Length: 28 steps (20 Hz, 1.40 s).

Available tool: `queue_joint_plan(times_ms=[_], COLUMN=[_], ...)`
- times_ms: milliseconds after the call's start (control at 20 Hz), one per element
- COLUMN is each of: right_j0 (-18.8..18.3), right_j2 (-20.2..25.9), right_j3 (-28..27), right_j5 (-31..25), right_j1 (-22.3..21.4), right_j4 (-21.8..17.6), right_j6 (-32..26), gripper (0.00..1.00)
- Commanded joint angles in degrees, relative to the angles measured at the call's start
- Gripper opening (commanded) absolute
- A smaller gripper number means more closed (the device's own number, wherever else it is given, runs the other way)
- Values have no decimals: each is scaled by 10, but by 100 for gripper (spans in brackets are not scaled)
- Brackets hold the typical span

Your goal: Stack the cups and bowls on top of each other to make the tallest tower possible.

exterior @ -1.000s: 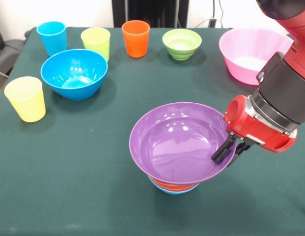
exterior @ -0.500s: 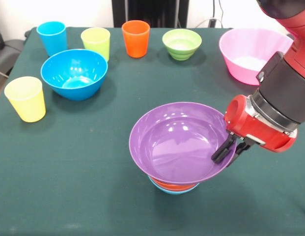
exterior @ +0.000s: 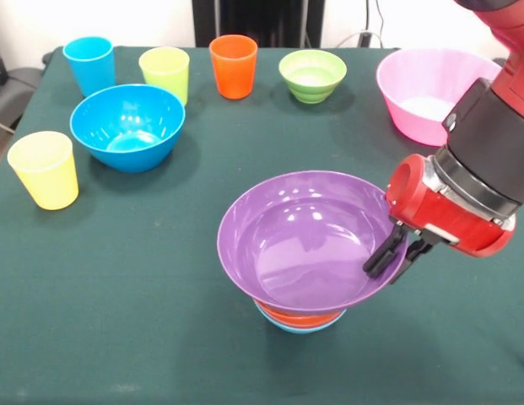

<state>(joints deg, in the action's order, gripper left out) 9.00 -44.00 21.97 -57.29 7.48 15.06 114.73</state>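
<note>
1. Gripper (exterior: 395,256) clamped the right rim of the purple bowl (exterior: 308,240), one finger inside, one outside.
2. Purple bowl sat atop the orange bowl (exterior: 297,317) and light-blue bowl (exterior: 297,327).
3. Blue bowl (exterior: 126,126) and yellow cup (exterior: 44,169) stood at left.
4. Blue cup (exterior: 89,64), lime cup (exterior: 164,73), orange cup (exterior: 233,65), green bowl (exterior: 312,75) and pink bowl (exterior: 430,93) lined the far side.
</note>
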Motion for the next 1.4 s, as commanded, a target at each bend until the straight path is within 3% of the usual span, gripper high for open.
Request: queue_joint_plan(times_ms=[50, 1400], right_j0=[-20, -30], right_j2=[56, 87], right_j3=[31, 52], right_j5=[-15, 27], right_j1=[-35, -36], right_j4=[-22, -40], right_j6=[-65, -79], gripper=[0, 0])
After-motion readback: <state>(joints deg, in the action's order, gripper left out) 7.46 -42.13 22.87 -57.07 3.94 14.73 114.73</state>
